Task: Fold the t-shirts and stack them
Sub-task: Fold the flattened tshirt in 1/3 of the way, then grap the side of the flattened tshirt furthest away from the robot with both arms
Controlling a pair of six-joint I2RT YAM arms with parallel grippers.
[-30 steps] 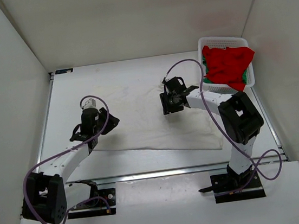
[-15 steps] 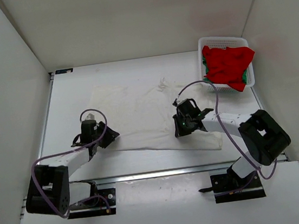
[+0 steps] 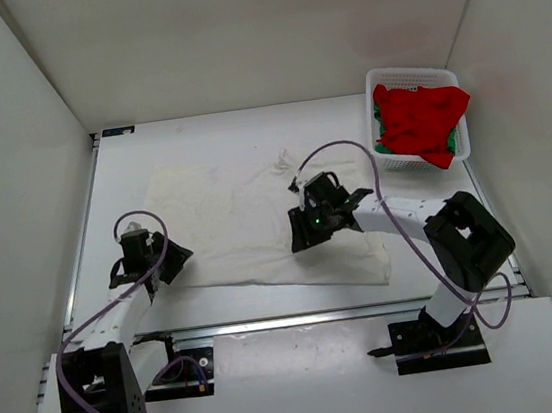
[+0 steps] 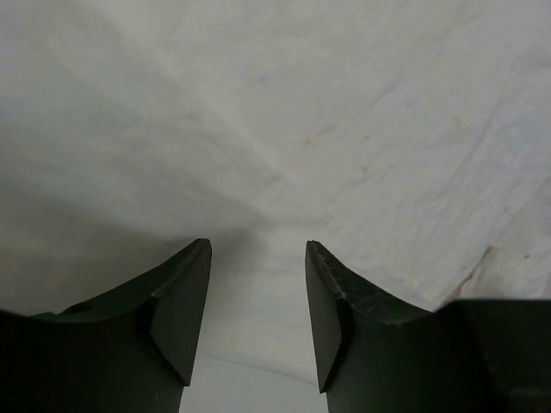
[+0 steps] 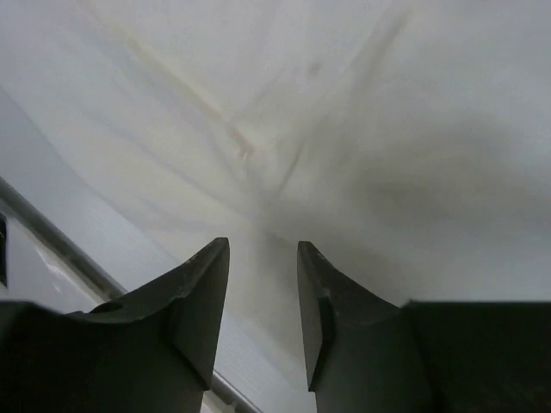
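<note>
Lying unfolded across the middle of the worktop (image 3: 197, 136), the off-white t-shirt (image 3: 246, 210) is spreading out almost flat, with a small bunched ripple at its far edge and its near hem running slantwise close to the worktop's near edge. The left gripper (image 3: 164, 263) is sitting low at the shirt's near left corner. Its jaws are standing apart, and in the left wrist view pale cloth is filling the space beyond the two dark fingers (image 4: 181, 301), with a soft crease running toward the gap. Whether the tips are touching the cloth cannot be told. The right gripper (image 3: 305, 235) is reaching over the near right part of the same shirt, its jaws parted by a narrower gap, with nothing pinched between them, and several creases are converging just ahead of them. At the far right corner, the white basket (image 3: 411, 73) is holding the red t-shirt (image 3: 421, 118), heaped and draping over the near rim, with the green t-shirt (image 3: 379, 125) peeking out beneath it.
</note>
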